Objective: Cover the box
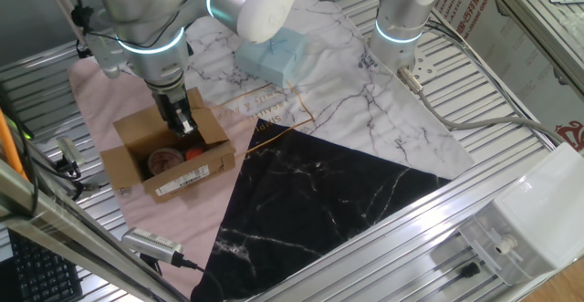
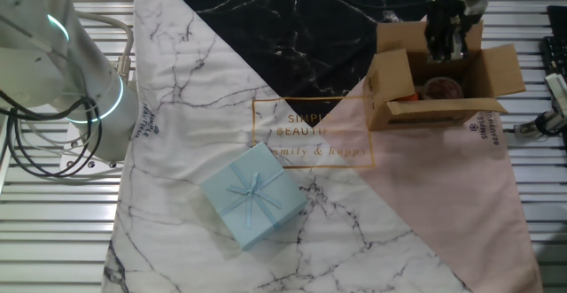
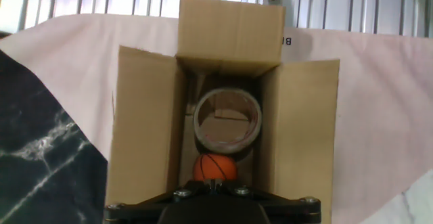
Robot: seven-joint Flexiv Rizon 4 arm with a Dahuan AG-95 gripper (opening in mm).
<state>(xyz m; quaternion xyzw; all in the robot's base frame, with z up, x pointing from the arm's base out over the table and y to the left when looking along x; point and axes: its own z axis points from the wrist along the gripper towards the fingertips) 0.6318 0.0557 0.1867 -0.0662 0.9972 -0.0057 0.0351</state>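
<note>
Arm shell: glossy white, rounded segments.
Joint rings: glowing cyan bands at the joints.
Tool (image 1: 183, 119): black, narrow, two-fingered.
Tool base, hand view: black bracket with silver screws.
Cables: black, trailing by the base.

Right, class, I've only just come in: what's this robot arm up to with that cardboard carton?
The arm's claw hangs just over the open brown cardboard box, which sits on the pink part of the cloth. All the box's flaps stand open, so it is not yet covered. Inside lie a tape roll and a small orange ball. A pale blue gift box rests apart on the white marble area, untouched.
</note>
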